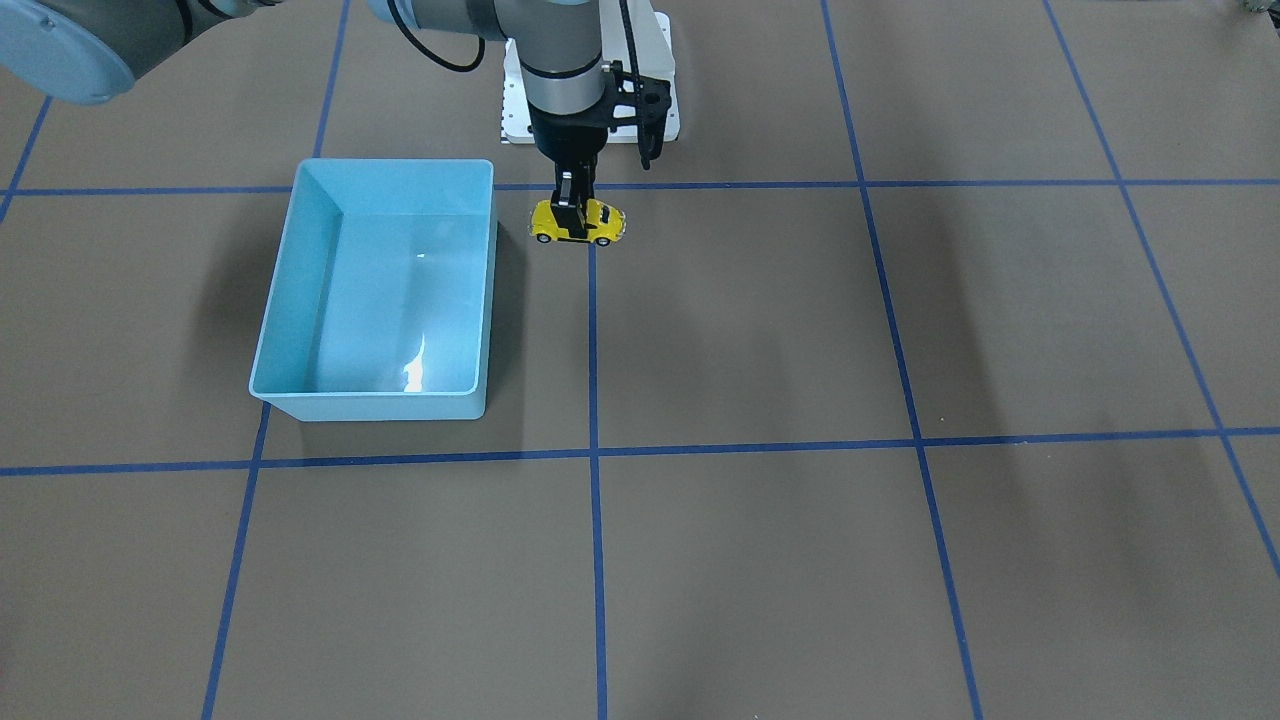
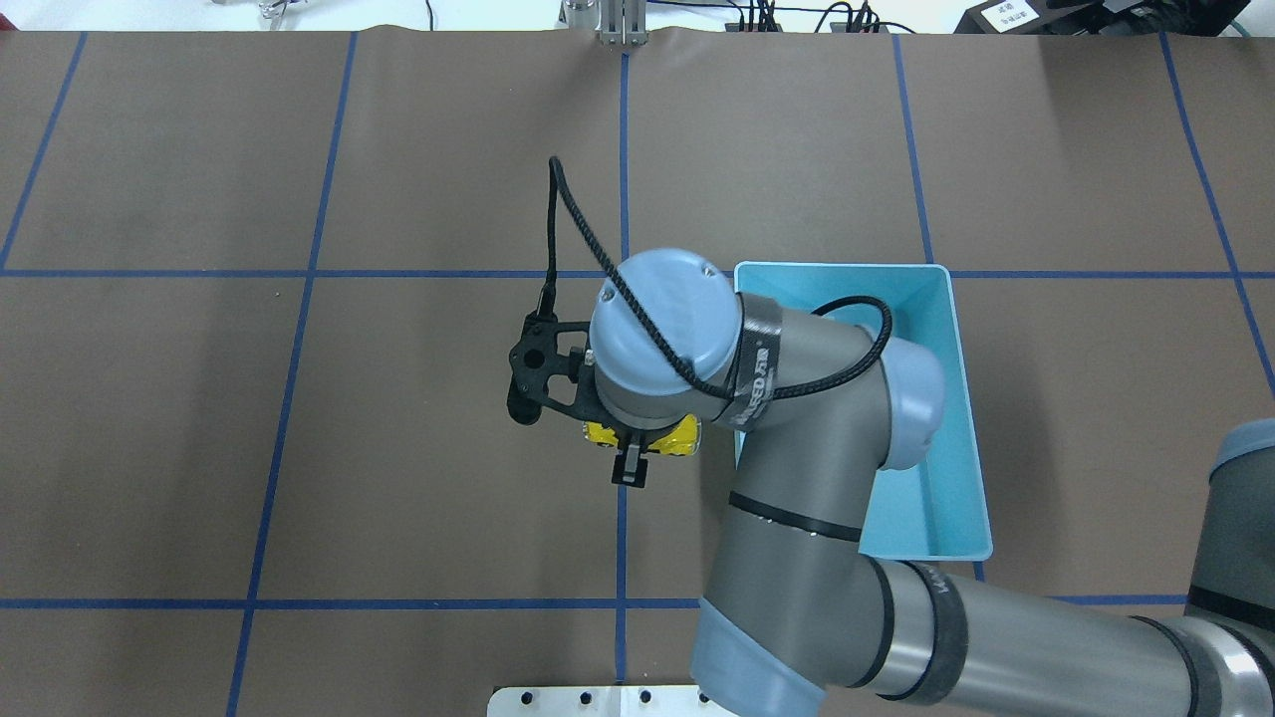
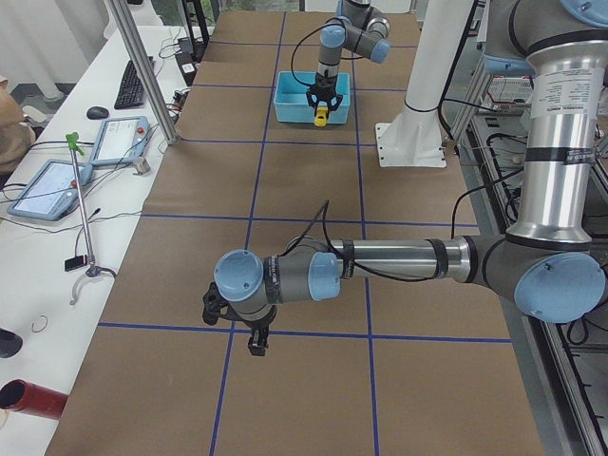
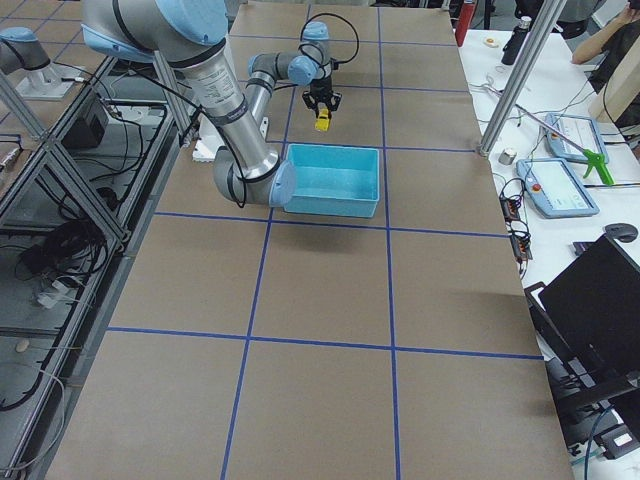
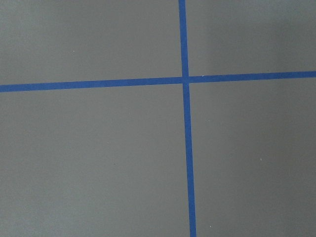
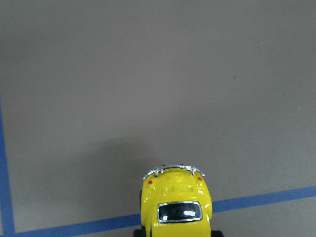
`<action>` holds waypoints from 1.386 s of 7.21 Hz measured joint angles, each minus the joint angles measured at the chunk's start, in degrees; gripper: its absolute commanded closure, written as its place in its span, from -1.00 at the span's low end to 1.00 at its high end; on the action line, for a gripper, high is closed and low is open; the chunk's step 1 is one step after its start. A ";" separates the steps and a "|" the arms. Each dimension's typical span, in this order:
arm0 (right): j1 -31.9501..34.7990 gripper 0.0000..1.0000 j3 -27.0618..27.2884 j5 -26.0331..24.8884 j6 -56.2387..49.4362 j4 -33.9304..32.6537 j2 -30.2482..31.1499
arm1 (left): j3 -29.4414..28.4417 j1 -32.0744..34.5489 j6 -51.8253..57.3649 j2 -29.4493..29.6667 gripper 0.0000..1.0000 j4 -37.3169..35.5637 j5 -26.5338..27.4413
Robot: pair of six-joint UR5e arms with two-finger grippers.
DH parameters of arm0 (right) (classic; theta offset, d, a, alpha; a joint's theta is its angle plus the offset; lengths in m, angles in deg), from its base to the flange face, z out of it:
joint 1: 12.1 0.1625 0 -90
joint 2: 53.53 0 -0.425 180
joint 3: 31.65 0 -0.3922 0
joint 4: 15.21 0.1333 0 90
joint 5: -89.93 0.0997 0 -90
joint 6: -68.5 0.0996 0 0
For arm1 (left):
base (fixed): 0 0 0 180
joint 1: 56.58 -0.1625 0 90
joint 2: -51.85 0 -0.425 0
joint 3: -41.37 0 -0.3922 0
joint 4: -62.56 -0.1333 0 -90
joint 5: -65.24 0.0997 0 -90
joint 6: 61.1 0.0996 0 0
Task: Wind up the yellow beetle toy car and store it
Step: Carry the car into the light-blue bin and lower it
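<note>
The yellow beetle toy car [image 1: 578,222] is pinched across its middle by my right gripper [image 1: 573,212], which points straight down from above. The car is held well above the table over a blue tape line, right beside the light-blue bin [image 1: 395,165]. Its wheels do not touch. The overhead view shows only yellow ends of the car [image 2: 598,435] under the wrist. The right wrist view shows the car's rear [image 6: 175,202] at the bottom edge. My left gripper [image 3: 255,344] hangs over a tape crossing far from the car; I cannot tell if it is open or shut.
The light-blue bin [image 2: 847,267] is empty and partly covered by my right arm in the overhead view. A white mounting plate [image 1: 660,120] lies behind the car near the robot base. Blue tape lines grid the brown table.
</note>
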 measured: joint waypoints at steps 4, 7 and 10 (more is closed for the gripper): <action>7.89 1.00 12.75 4.16 -14.92 -6.83 10.94 | 0.06 0.00 0.00 0.00 -1.00 -0.03 -0.01; 7.22 1.00 8.69 4.11 -15.99 6.33 18.83 | 0.06 0.00 0.00 0.00 -1.00 -0.03 0.01; 6.13 1.00 4.32 4.08 -15.50 15.42 23.68 | 0.06 0.00 0.00 0.00 -1.00 -0.03 -0.01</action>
